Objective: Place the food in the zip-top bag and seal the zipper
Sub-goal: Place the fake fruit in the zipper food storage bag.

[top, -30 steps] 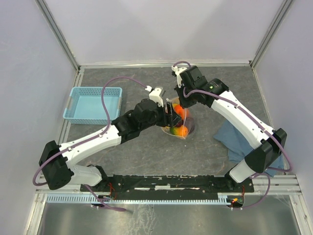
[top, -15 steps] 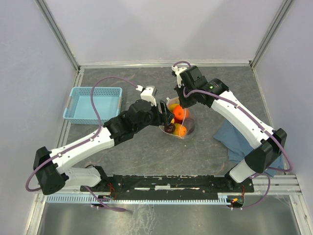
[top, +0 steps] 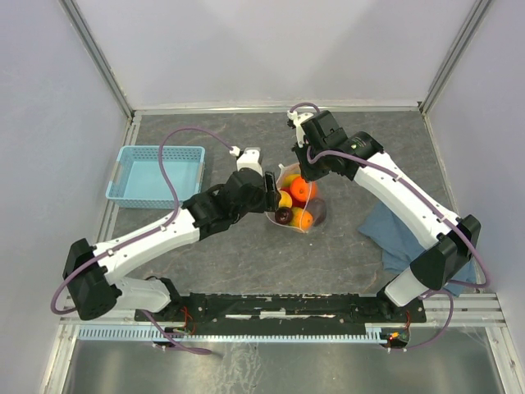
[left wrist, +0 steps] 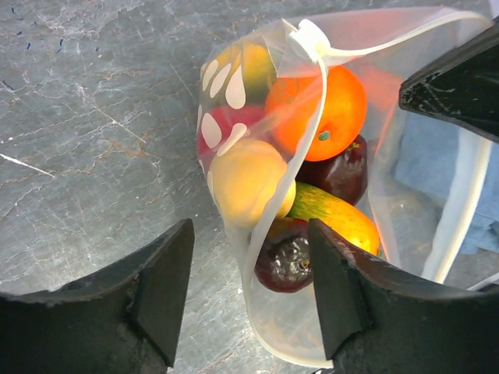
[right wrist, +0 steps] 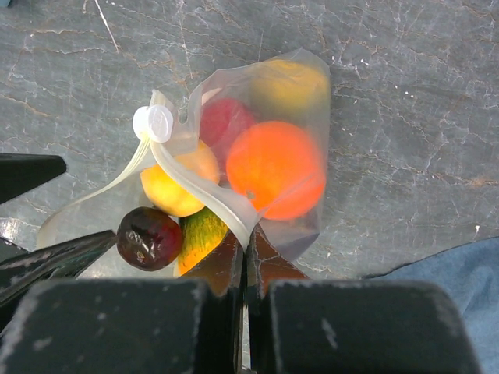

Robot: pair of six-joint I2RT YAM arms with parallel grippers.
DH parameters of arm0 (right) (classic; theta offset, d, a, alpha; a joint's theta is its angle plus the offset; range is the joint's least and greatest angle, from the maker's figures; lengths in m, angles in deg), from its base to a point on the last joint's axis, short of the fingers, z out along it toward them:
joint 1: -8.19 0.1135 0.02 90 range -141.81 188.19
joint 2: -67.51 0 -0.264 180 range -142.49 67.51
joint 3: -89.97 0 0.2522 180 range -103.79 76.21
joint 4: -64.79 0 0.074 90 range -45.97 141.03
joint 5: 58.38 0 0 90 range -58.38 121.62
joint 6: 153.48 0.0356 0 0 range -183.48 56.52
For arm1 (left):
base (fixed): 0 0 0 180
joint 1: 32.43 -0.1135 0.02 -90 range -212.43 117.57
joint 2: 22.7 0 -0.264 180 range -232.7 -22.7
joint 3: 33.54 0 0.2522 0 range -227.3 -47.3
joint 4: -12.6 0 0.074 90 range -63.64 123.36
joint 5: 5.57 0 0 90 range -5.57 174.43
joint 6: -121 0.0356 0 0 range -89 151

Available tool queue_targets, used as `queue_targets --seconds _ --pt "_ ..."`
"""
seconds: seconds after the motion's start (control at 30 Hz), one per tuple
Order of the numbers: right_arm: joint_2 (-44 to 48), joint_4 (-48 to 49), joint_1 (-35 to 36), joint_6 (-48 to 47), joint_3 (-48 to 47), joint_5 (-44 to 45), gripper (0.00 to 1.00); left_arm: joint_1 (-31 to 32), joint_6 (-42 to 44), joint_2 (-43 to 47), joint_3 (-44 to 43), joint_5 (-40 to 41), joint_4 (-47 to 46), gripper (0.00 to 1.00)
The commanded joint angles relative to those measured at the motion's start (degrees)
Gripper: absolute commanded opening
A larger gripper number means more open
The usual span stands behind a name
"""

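Observation:
The zip-top bag (top: 316, 212) lies mid-table with its mouth held open. Inside are the food pieces: an orange (right wrist: 273, 167), a yellow fruit (right wrist: 175, 187), a red one (right wrist: 222, 117), a green-orange one (right wrist: 199, 238) and a dark purple one (right wrist: 148, 238). My right gripper (right wrist: 245, 241) is shut on the zipper (right wrist: 199, 187), near its white slider (right wrist: 153, 123). My left gripper (left wrist: 249, 234) is open and empty, its jaws either side of the bag's near edge (left wrist: 222, 93). The dark purple fruit (left wrist: 284, 257) lies just ahead of it.
A light-blue basket (top: 156, 176) stands at the left. A blue cloth (top: 394, 234) lies to the right of the bag, under the right arm. Grey walls enclose the table at the back and on both sides.
My left gripper has drawn back to the left from over the bag's mouth, uncovering the dark purple fruit in the bag. The right arm has not moved.

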Motion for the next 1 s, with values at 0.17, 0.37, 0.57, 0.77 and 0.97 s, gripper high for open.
queue_targets --seconds 0.17,0.37,0.57,0.77,0.97 --pt "-0.5 3.2 0.5 0.0 -0.3 -1.9 0.02 0.0 -0.8 -4.1 -4.3 0.5 -2.6 0.42" --pt "0.3 2.6 1.0 -0.4 -0.3 -2.4 0.20 0.0 -6.4 -2.0 -4.0 1.9 -3.6 0.04" --pt "3.5 2.2 2.2 0.1 1.5 -1.2 0.39 0.0 -12.9 0.8 -1.5 2.9 -6.7 0.03" --pt "7.8 2.3 4.4 2.1 5.8 2.6 0.47 0.0 -17.6 2.9 0.1 4.9 -8.0 0.03" --pt "10.3 2.9 6.6 6.8 11.0 6.1 0.50 0.1 -18.9 3.7 1.1 4.3 -9.7 0.03"
